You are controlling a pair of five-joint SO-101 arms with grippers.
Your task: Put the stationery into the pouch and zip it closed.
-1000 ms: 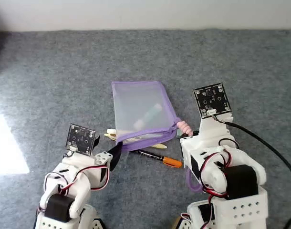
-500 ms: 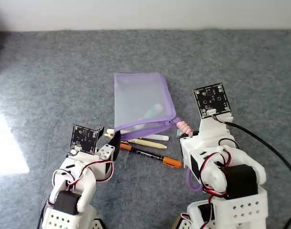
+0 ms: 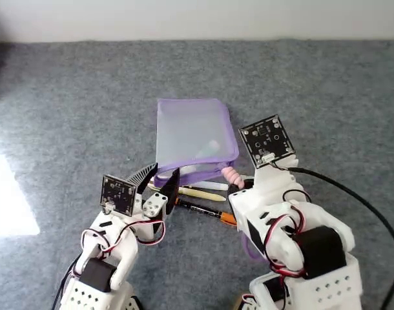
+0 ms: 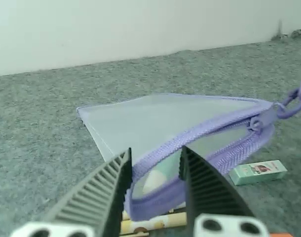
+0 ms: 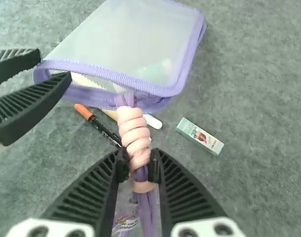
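Where the grey felt-like carpet [image 3: 326, 90] covers the table, a purple translucent zip pouch [image 3: 194, 126] lies flat about the middle of the high view, with its gaping mouth turned to 6 o'clock. Behind the carpet, at 12 o'clock, a plain white wall [image 3: 197, 19] closes the room. A bright patch of light [image 3: 6, 200] falls on the carpet at 8 o'clock.

The left gripper [image 3: 163, 174] stands at 7 o'clock of the pouch. Its 2 black ribbed jaws are well apart, one on each side of the pouch's corner rim, and it holds nothing. The right gripper [image 5: 138, 160] stands at 5 o'clock of the pouch, and its jaws are pressed together on the pink coiled zip pull [image 5: 134, 129], which hangs from the zip at that corner. Under this gripper a purple strap [image 5: 140, 207] is seen.

Through the wall of the pouch 1 pale thing shows; I cannot tell what it is. At 6 o'clock, just beside the mouth, 3 pieces of stationery lie on the carpet outside the pouch: a white stick-shaped pen [image 3: 210, 185], a cream pen [image 3: 196, 192] and a thin black pen with an orange cap [image 3: 200, 208]. A small green rectangular box [image 5: 200, 136] lies also on the carpet, near the corner with the pull but apart from it.
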